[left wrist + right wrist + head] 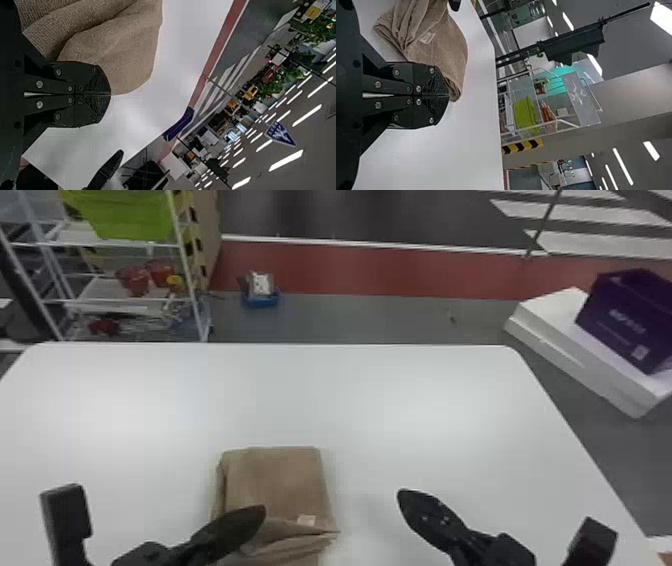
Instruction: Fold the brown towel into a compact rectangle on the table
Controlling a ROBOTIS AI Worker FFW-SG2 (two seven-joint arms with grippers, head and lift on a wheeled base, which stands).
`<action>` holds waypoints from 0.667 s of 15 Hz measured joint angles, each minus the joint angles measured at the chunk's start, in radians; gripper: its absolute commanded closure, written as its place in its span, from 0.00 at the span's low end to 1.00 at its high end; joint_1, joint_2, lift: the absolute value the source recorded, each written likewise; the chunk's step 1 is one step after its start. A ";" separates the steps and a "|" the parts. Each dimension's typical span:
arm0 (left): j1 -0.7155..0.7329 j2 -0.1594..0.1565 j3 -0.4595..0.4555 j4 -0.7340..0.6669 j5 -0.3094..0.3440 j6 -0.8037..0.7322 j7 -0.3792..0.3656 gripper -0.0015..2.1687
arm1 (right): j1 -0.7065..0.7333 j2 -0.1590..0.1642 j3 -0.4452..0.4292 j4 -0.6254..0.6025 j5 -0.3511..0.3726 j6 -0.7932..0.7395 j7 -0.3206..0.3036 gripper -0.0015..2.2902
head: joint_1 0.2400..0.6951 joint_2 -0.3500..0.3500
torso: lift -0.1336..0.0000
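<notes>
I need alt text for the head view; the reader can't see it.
Brown towel with a pale tag, folded on a white table, its near layers uneven. The left gripper, shut, overlaps it in view; the right gripper, also shut, is right of the towel.

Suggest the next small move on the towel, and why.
Probably press the brown towel's near layers flatter with the left claw: the claw is shut and close by, the far part looks smooth, but layers on the robot's side of the white tag look rumpled and uneven.

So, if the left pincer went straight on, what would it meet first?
Probably the towel: the left pincer points across it, though with its height unclear, it might pass over.
</notes>
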 measured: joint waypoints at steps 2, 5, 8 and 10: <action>0.017 0.000 0.011 0.003 -0.015 0.002 -0.016 0.76 | -0.006 0.000 0.026 0.002 0.005 -0.012 -0.011 0.81 | 1.00 0.39 | 0.08; 0.051 0.000 0.045 -0.009 -0.020 0.034 -0.057 0.76 | -0.016 0.000 0.074 -0.005 0.005 -0.014 -0.055 0.81 | 1.00 0.46 | 0.08; 0.072 0.000 0.053 -0.010 -0.021 0.068 -0.070 0.76 | -0.022 0.000 0.143 -0.024 0.004 -0.015 -0.148 0.81 | 1.00 0.52 | 0.08; 0.079 0.000 0.046 -0.002 -0.023 0.070 -0.068 0.76 | -0.020 0.000 0.195 -0.029 0.004 -0.033 -0.203 0.81 | 1.00 0.56 | 0.08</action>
